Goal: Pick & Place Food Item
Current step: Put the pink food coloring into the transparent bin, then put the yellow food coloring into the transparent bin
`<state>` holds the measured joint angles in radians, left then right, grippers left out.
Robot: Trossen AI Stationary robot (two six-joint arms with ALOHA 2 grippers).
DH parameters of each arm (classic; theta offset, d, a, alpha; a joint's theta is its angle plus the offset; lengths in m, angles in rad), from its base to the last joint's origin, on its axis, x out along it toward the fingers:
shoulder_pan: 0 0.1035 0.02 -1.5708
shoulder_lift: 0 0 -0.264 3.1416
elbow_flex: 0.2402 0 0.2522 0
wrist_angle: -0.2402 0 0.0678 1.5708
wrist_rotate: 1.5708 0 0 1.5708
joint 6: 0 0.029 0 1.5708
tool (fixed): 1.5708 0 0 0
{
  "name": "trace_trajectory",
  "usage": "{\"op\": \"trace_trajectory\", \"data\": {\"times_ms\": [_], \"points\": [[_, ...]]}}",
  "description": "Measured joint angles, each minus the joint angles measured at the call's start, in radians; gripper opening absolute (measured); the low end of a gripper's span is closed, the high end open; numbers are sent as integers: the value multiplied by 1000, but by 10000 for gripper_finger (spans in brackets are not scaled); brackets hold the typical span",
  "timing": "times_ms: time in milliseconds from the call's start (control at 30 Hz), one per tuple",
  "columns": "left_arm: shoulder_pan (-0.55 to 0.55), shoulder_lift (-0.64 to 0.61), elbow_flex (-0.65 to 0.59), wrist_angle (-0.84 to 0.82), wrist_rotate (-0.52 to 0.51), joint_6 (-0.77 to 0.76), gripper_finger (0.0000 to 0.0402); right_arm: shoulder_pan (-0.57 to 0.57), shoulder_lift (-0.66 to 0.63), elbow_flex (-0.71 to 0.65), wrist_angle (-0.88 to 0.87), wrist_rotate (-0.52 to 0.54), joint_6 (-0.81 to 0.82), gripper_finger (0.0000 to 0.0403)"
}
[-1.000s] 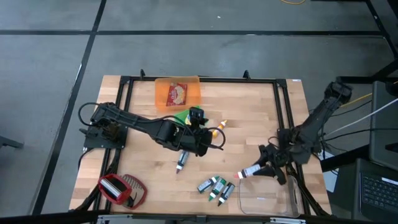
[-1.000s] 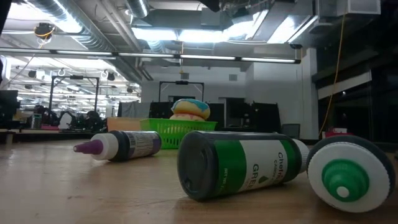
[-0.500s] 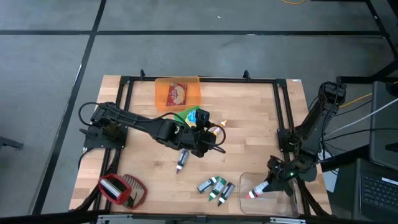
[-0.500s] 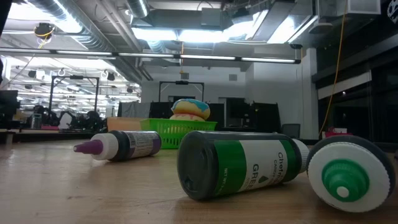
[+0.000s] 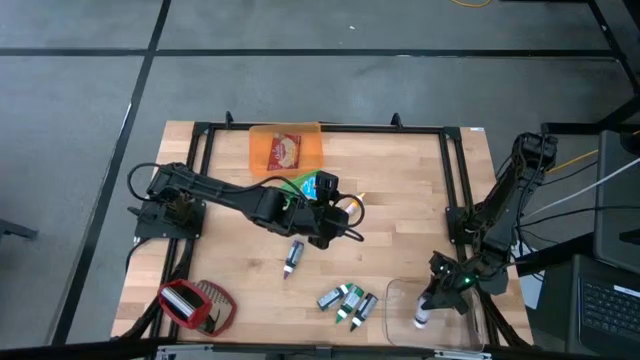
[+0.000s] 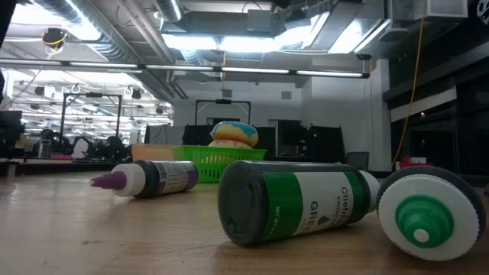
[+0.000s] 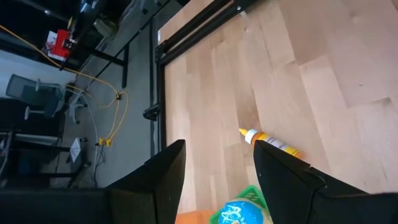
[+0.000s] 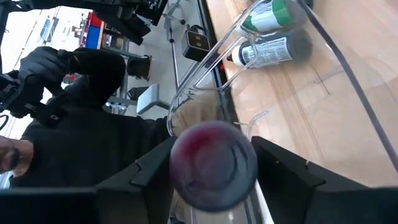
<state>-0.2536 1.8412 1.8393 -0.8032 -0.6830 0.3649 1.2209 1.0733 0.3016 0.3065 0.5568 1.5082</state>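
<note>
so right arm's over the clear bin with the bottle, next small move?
Probably finish opening the right gripper and lift straight up. The bottle is already inside the clear bin, and the fingers sit on either side of its dark base, seemingly parting. Left gripper waits open near the table's middle.

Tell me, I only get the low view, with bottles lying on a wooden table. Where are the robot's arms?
Observer: The right gripper is above a clear container at the table's near right corner.
Operator: Has it got anything?
Observer: A bottle is right at it, inside the container's outline. I cannot tell whether it is gripped.
Operator: And the other arm?
Observer: The left gripper is open and empty, mid-table, beside a green basket.
</note>
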Motion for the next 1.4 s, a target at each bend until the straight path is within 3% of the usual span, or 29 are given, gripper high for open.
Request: {"op": "trace_trajectory", "data": {"times_ms": [500,900,1167,1400], "points": [[29,0,0,0,47,6,184,-18,0,0,0,-3,4,219],[33,1,0,0,50,28,184,-110,0,0,-14,-159,23,270],[48,1,0,0,50,37,184,-160,-37,0,5,-157,-159,257],[54,1,0,6,54,40,184,-186,-184,0,18,-122,-346,252]]}}
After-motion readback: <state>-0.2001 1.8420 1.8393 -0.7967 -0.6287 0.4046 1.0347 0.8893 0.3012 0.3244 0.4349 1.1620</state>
